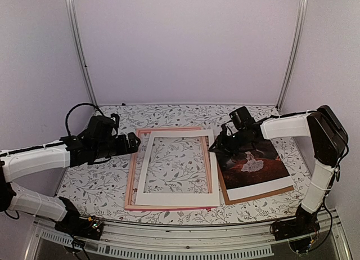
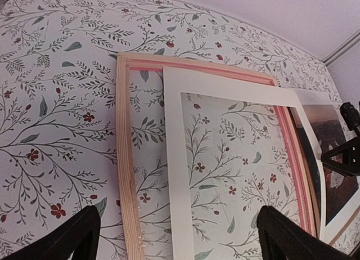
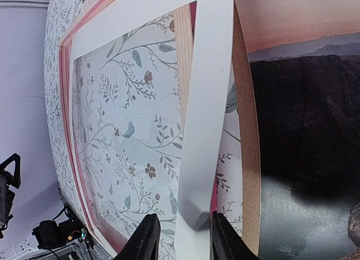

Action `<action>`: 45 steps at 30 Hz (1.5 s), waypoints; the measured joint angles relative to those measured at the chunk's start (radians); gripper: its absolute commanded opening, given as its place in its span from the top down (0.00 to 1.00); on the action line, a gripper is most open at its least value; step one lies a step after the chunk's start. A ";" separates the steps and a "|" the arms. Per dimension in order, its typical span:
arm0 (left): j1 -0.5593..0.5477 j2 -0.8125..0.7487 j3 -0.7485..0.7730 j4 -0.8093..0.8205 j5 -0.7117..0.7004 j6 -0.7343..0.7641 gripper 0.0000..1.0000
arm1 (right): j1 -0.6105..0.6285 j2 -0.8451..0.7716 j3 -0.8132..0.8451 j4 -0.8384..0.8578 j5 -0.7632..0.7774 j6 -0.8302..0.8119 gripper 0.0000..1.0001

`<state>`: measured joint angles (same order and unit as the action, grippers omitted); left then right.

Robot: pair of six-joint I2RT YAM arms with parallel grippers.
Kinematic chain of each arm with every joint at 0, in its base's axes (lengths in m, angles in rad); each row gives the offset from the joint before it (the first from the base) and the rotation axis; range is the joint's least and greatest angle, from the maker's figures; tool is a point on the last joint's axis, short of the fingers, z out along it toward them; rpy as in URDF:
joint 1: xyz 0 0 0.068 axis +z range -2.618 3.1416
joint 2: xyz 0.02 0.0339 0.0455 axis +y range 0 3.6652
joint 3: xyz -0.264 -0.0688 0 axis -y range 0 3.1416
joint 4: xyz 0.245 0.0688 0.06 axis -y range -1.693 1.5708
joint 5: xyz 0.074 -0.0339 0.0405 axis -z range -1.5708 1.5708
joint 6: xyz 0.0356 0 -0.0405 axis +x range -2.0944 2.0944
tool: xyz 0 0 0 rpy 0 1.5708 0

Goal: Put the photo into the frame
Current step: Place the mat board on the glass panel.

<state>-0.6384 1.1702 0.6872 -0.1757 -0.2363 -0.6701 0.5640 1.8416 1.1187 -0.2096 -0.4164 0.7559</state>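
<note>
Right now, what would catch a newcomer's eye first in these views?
The white mat board lies askew over the pink frame in the middle, floral cloth showing through its window. Right of it the dark photo rests on brown backing, the right gripper straddling the mat's right strip with its jaws.

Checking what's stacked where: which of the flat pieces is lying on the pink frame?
The white mat with the window; it overlaps the frame. The photo lies on the brown board beside it.
</note>
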 measured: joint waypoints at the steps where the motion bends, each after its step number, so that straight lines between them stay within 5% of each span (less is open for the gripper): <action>1: 0.000 0.004 0.000 0.001 0.005 0.001 0.00 | 0.000 0.001 0.001 0.000 0.000 -0.002 0.67; 24: 0.000 0.010 -0.010 0.025 0.042 0.012 0.00 | -0.002 0.008 0.002 0.086 -0.108 -0.098 1.00; 45: 0.000 0.010 -0.010 0.024 0.039 0.013 0.00 | -0.002 0.138 0.100 0.082 -0.151 -0.150 1.00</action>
<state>-0.6384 1.1805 0.6769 -0.1516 -0.1970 -0.6575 0.5617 1.9800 1.2186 -0.1272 -0.5678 0.6064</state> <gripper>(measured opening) 0.996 0.006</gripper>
